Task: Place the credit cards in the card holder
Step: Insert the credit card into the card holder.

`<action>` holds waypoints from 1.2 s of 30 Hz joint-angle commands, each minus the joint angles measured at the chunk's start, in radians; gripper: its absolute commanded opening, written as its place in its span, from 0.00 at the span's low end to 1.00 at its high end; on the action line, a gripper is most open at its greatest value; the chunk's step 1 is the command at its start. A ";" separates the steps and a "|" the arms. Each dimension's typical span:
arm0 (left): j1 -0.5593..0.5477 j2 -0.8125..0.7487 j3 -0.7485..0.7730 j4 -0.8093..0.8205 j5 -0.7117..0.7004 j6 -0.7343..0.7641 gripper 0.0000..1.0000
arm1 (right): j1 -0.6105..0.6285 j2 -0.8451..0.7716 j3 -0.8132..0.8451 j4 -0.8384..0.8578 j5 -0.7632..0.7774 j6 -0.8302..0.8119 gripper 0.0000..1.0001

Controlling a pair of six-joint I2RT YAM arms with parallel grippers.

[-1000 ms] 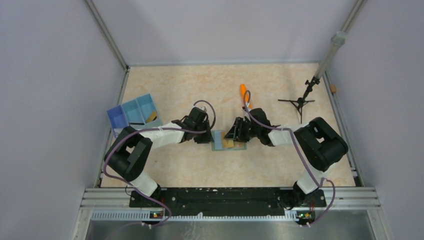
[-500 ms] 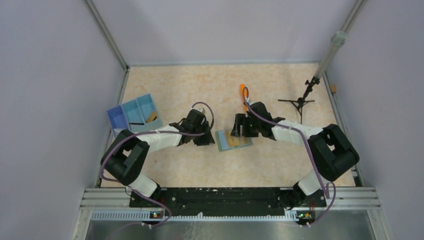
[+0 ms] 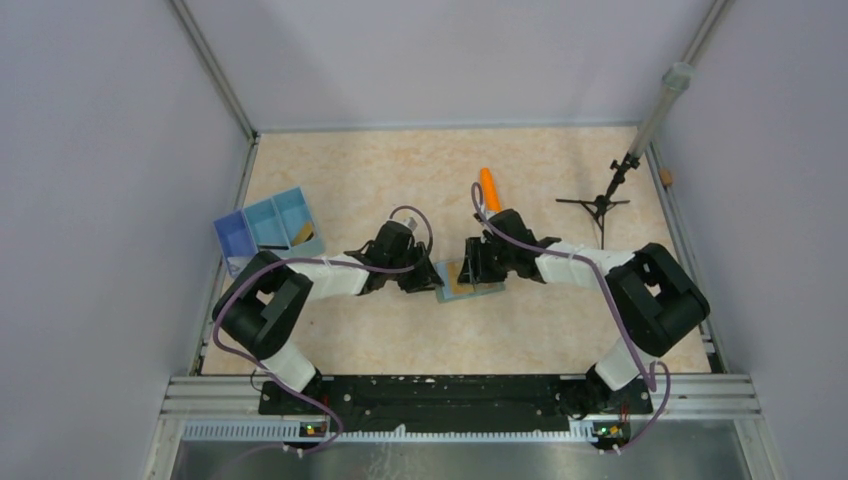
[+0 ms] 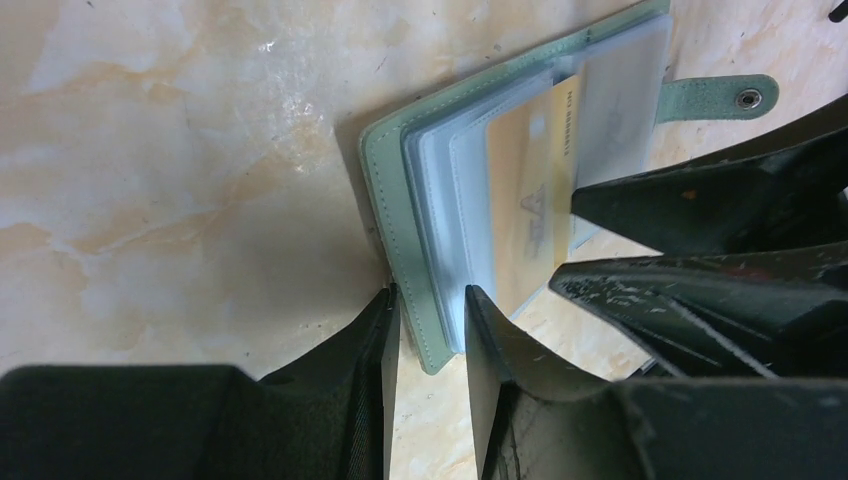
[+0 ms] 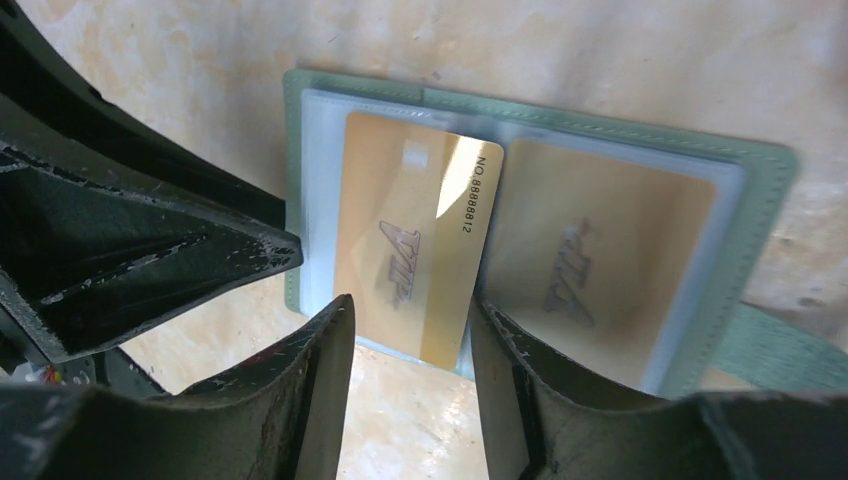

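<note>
The card holder (image 4: 385,200) lies open on the counter (image 3: 380,170), roughly at its middle, pale sleeves up and its stud strap stretched flat to one side. One gold credit card (image 5: 415,230) sits slanted in the sleeve page nearer the left arm, most of it already inside the pocket and only its numbered edge strip sticking out. A second card (image 5: 600,260) already shows through the clear sleeve of the other page. Half a second ago the holder already lay under the right claw, with the left claw close beside it. Since then the left claw (image 4: 429,292) has moved in to its edge and the right claw (image 5: 412,305) has stayed over it, so my judgement is that the insertion is being retried with the holder steadied. The left claw is nearly closed, its fingers slightly parted at the green cover's edge. The right claw is partly open and closing around the first card's lower end. Farther off stand the blue tray (image 3: 232,240), with something gold in one compartment, and the orange cylinder (image 3: 489,188).
</note>
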 commanded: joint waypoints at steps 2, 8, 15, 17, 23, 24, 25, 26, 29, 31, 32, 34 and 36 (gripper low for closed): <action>-0.005 0.012 -0.014 0.058 0.010 -0.014 0.34 | 0.037 0.031 0.028 0.042 -0.057 0.021 0.44; -0.006 0.016 -0.019 0.085 0.025 -0.027 0.34 | 0.062 0.033 0.045 0.094 -0.081 0.043 0.42; -0.004 -0.018 -0.012 0.044 -0.006 -0.012 0.36 | 0.068 0.009 0.030 0.135 -0.078 0.051 0.41; -0.004 -0.051 0.001 -0.014 -0.043 0.015 0.40 | 0.068 -0.023 0.022 0.122 -0.056 0.046 0.41; 0.012 -0.164 0.063 -0.228 -0.158 0.106 0.58 | 0.066 -0.171 -0.001 0.053 0.039 0.005 0.56; 0.019 -0.178 0.075 -0.256 -0.164 0.118 0.60 | 0.067 -0.198 -0.003 0.031 0.064 -0.007 0.59; 0.026 -0.190 0.089 -0.294 -0.168 0.131 0.62 | 0.064 -0.226 -0.004 0.009 0.096 -0.021 0.62; 0.034 -0.205 0.104 -0.324 -0.174 0.147 0.64 | 0.061 -0.248 -0.004 -0.016 0.119 -0.034 0.64; 0.072 -0.257 0.171 -0.434 -0.219 0.210 0.71 | 0.029 -0.302 -0.012 -0.070 0.139 -0.057 0.68; 0.122 -0.285 0.221 -0.525 -0.238 0.263 0.77 | 0.003 -0.341 -0.030 -0.088 0.135 -0.070 0.72; 0.160 -0.296 0.249 -0.570 -0.245 0.297 0.80 | -0.012 -0.357 -0.039 -0.093 0.131 -0.076 0.74; 0.259 -0.315 0.293 -0.656 -0.254 0.357 0.85 | -0.041 -0.388 -0.056 -0.098 0.123 -0.089 0.77; 0.368 -0.323 0.323 -0.708 -0.263 0.417 0.90 | -0.069 -0.415 -0.073 -0.102 0.111 -0.098 0.78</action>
